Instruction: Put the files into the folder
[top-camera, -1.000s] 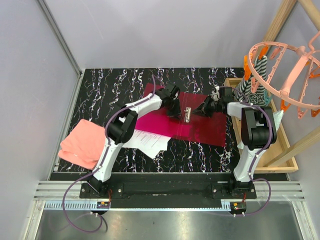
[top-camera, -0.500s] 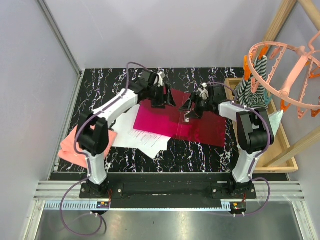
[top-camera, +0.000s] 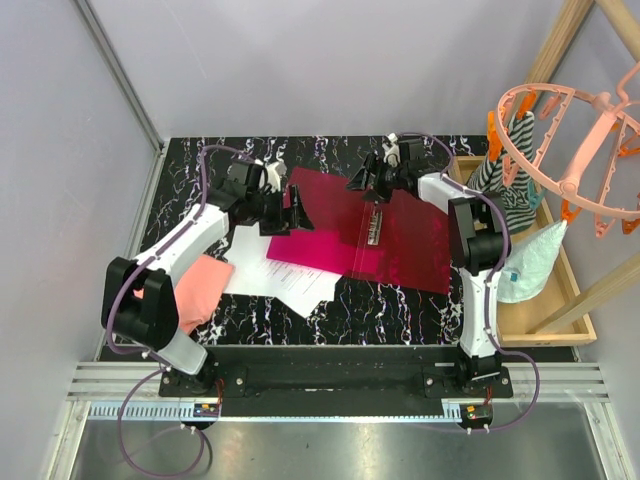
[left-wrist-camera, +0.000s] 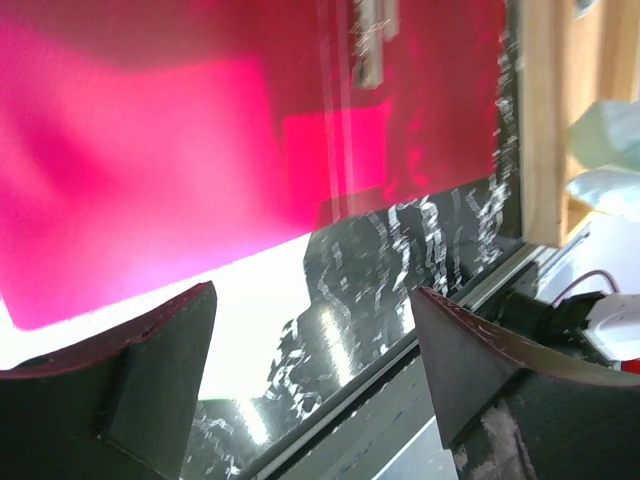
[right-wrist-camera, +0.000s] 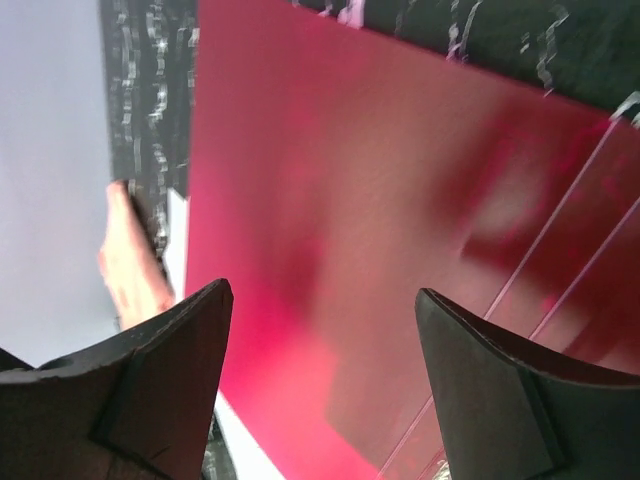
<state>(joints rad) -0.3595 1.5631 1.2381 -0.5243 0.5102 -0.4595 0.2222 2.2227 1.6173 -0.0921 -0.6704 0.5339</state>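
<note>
— How many folders are there?
— One red folder (top-camera: 400, 240) on the worktop (top-camera: 400, 300).
— And paper sheets?
— A small overlapping pile of sheets (top-camera: 290, 282) at the folder's near left corner. At least two edges show, but I can't tell the exact number.
— Cloths?
— One pink cloth (top-camera: 200, 288), left of the folder.
— Claws?
— Two: a left claw (top-camera: 292, 213) and a right claw (top-camera: 363, 183).
— Right of the folder?
— One wooden tray (top-camera: 560, 335) and one pink hanger rack (top-camera: 571, 184).

Black white-veined table (top-camera: 405, 312), pale lilac walls (top-camera: 330, 60) — wooden tray (top-camera: 560, 333) at right, metal rail (top-camera: 120, 381) in front.
</note>
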